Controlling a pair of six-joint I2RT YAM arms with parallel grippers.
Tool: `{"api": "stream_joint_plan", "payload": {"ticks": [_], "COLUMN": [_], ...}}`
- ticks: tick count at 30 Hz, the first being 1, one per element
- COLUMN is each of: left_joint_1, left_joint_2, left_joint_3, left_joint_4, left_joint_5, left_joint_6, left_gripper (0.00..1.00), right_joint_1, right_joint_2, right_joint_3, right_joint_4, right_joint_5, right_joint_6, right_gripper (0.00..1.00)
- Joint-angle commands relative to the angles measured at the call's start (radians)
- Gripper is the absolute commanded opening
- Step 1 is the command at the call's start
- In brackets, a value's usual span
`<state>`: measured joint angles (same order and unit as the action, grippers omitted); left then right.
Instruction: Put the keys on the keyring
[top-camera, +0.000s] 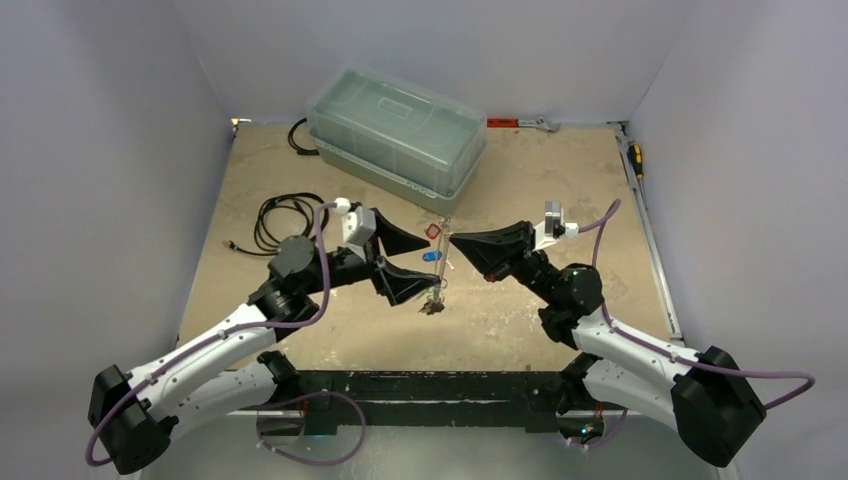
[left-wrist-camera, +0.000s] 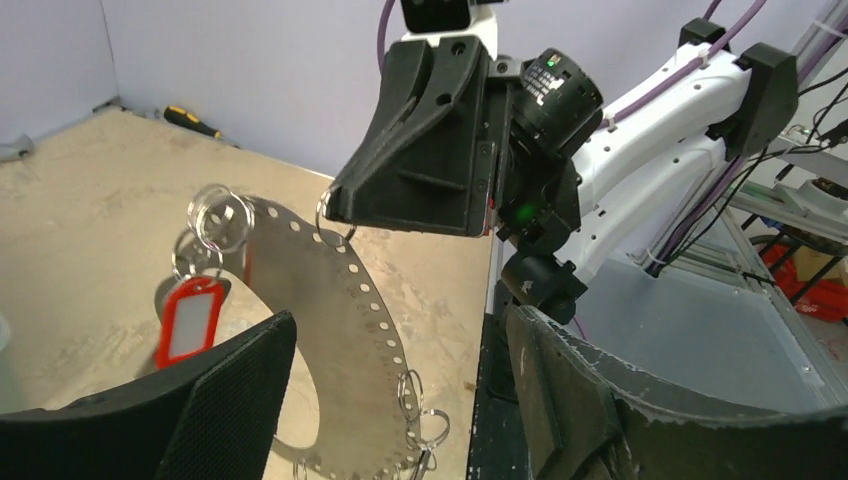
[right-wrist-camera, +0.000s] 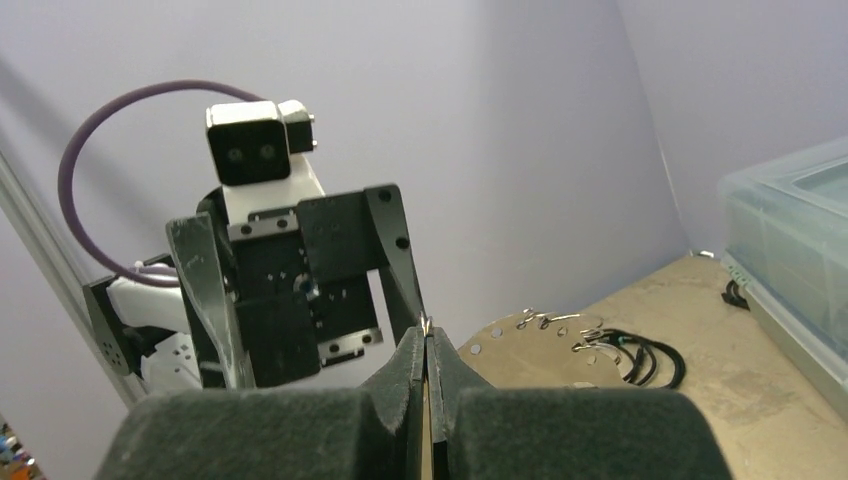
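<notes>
The keyring (left-wrist-camera: 345, 320), a flat grey disc with small holes round its rim, stands on edge between my grippers; in the top view it shows as a thin line (top-camera: 441, 262). A red-tagged key (left-wrist-camera: 188, 322) hangs at its far side, and several small split rings (left-wrist-camera: 428, 415) hang at its near rim. In the top view a red tag (top-camera: 433, 230), a blue tag (top-camera: 430, 256) and dark keys (top-camera: 432, 306) hang by it. My right gripper (left-wrist-camera: 335, 205) is shut on a small split ring at the disc's rim. My left gripper (left-wrist-camera: 400, 400) is open with the disc in front of its fingers, untouched.
A clear plastic box (top-camera: 395, 130) stands at the back. A coiled black cable (top-camera: 280, 220) lies at the left. A screwdriver (top-camera: 635, 160) lies along the right edge, and a tool (top-camera: 525, 123) lies by the back wall.
</notes>
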<state>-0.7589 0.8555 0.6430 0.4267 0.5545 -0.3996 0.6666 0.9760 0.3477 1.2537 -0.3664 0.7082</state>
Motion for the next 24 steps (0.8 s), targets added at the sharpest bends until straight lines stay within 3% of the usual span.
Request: {"api": "stream_joint_plan", "payload": {"ticks": [1, 12, 24], "left_joint_1": [-0.054, -0.115, -0.158], "left_joint_2": [0.047, 0.165, 0.224], "left_joint_3": [-0.007, -0.02, 0.003], "left_joint_4": [0.131, 0.296, 0.333], "left_joint_5": [-0.126, -0.228, -0.291], "left_joint_6": [0.024, 0.081, 0.179], "left_gripper": [0.74, 0.71, 0.72], "right_joint_1": [-0.003, -0.002, -0.002], "right_joint_2": [-0.009, -0.023, -0.019], "right_joint_3": [0.013, 0.011, 0.008], "right_joint_4": [0.102, 0.106, 0.109], "right_joint_5": [0.064, 0.054, 0.014], "right_joint_6": [0.004, 0.043, 0.062], "right_gripper": [0.0, 0.0, 0.0]}}
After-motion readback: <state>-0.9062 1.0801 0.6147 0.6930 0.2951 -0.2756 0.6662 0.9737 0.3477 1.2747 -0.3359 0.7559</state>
